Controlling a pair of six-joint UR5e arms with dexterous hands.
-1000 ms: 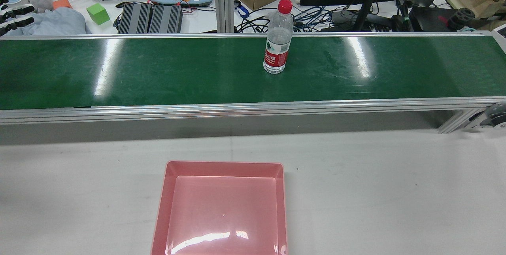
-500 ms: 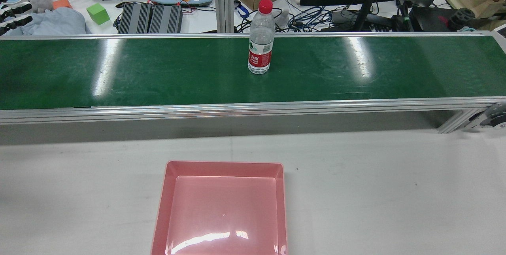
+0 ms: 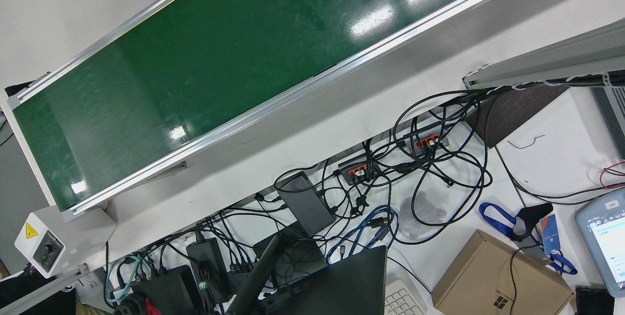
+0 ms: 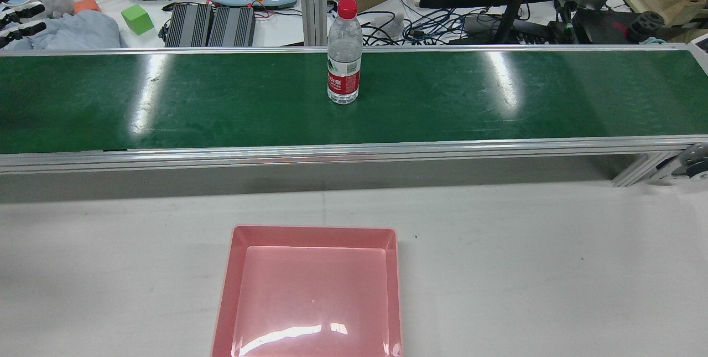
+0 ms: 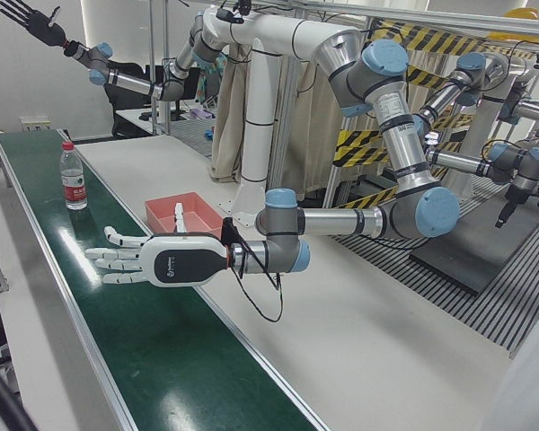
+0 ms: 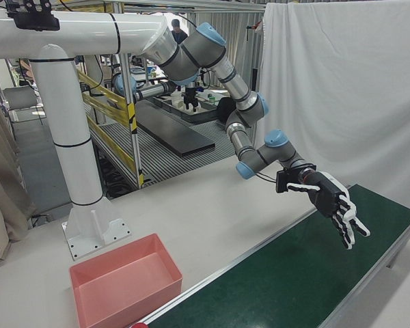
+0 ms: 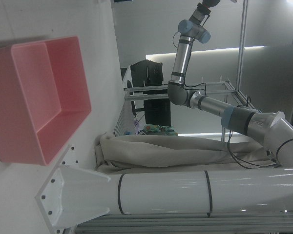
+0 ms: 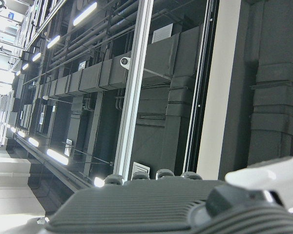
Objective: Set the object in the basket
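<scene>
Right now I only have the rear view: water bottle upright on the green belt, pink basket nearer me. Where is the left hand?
Observer: In the left-front view, the left hand hovers open over the conveyor belt. The water bottle stands further along the belt, well apart from it.
Operator: And the right hand?
Observer: The right hand is raised high above the far end, fingers spread, holding nothing.
</scene>
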